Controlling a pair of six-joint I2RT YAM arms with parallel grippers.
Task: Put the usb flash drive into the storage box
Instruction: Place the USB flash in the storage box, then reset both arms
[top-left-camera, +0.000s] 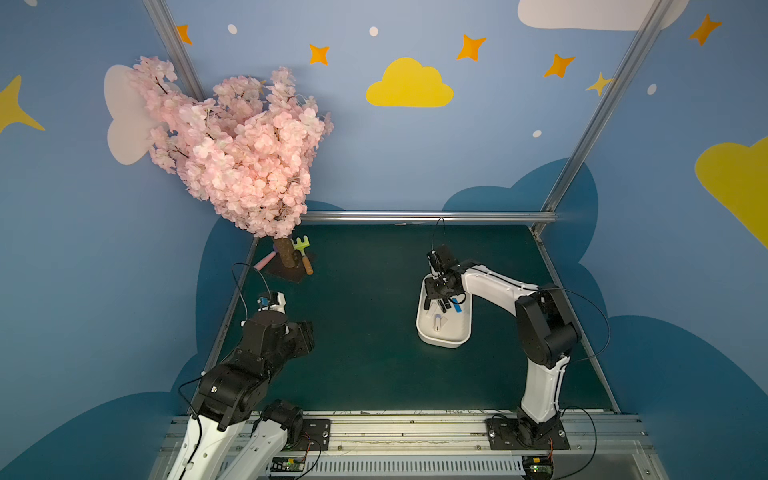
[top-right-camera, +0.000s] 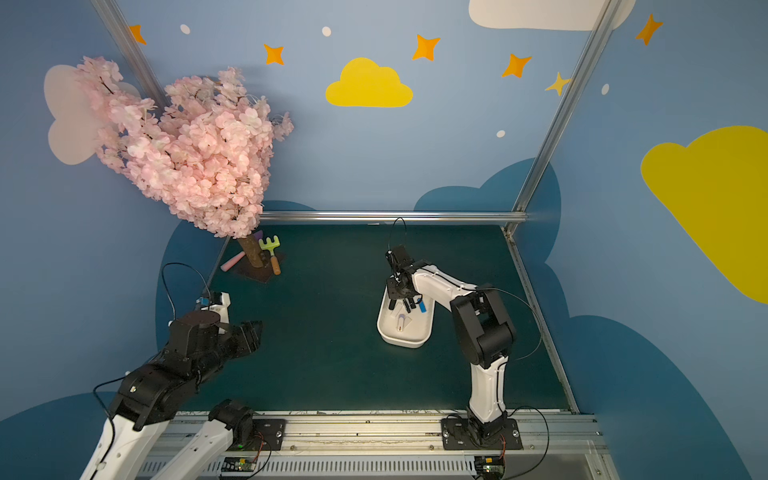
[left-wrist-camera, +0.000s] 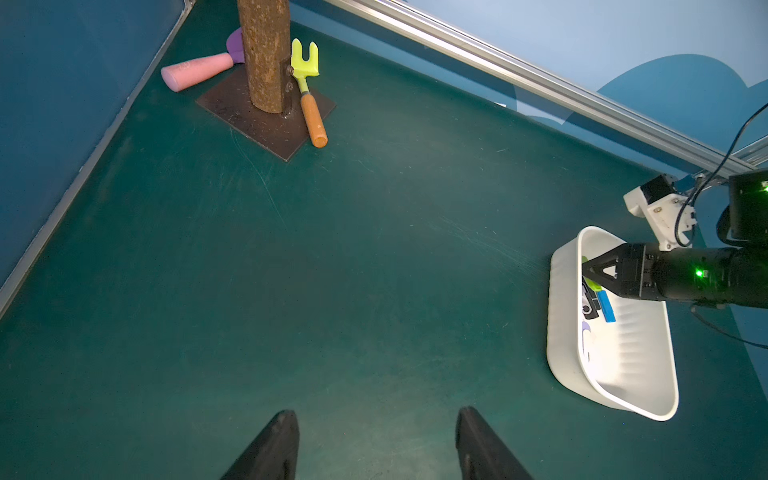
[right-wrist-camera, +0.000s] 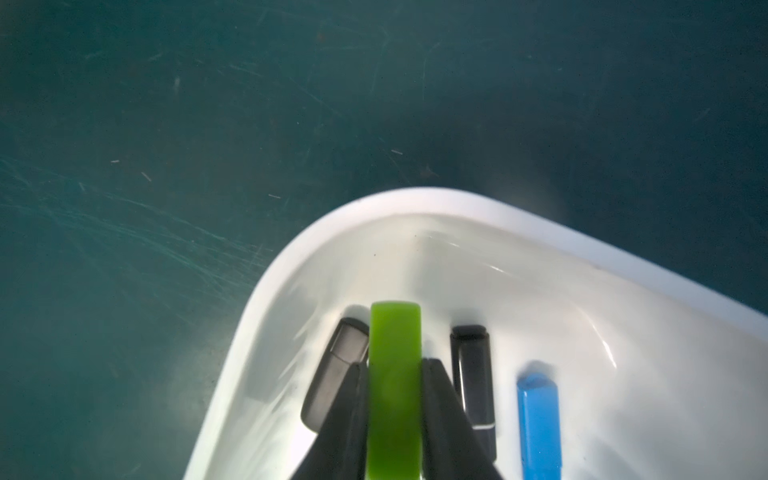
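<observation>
The storage box (top-left-camera: 440, 341) (top-right-camera: 401, 341) is a shallow white tub on the green mat, right of centre in both top views. My right gripper (right-wrist-camera: 395, 363) hangs over its far end, shut on a green usb flash drive (right-wrist-camera: 395, 324) that sticks out past the fingertips just above the box floor. The left wrist view shows the same gripper (left-wrist-camera: 584, 272) reaching over the box rim (left-wrist-camera: 557, 332). Inside the box lie a grey stick (right-wrist-camera: 336, 374), a black stick (right-wrist-camera: 473, 374) and a blue stick (right-wrist-camera: 538, 424). My left gripper (left-wrist-camera: 377, 411) (top-left-camera: 305, 332) is open over bare mat at the left.
A pink blossom tree (top-left-camera: 232, 149) stands on a dark base plate (left-wrist-camera: 266, 124) in the far left corner. A yellow-green toy rake (left-wrist-camera: 305, 79) and a pink-handled toy (left-wrist-camera: 195, 72) lie by its trunk. An aluminium rail (top-left-camera: 415, 216) runs along the back edge.
</observation>
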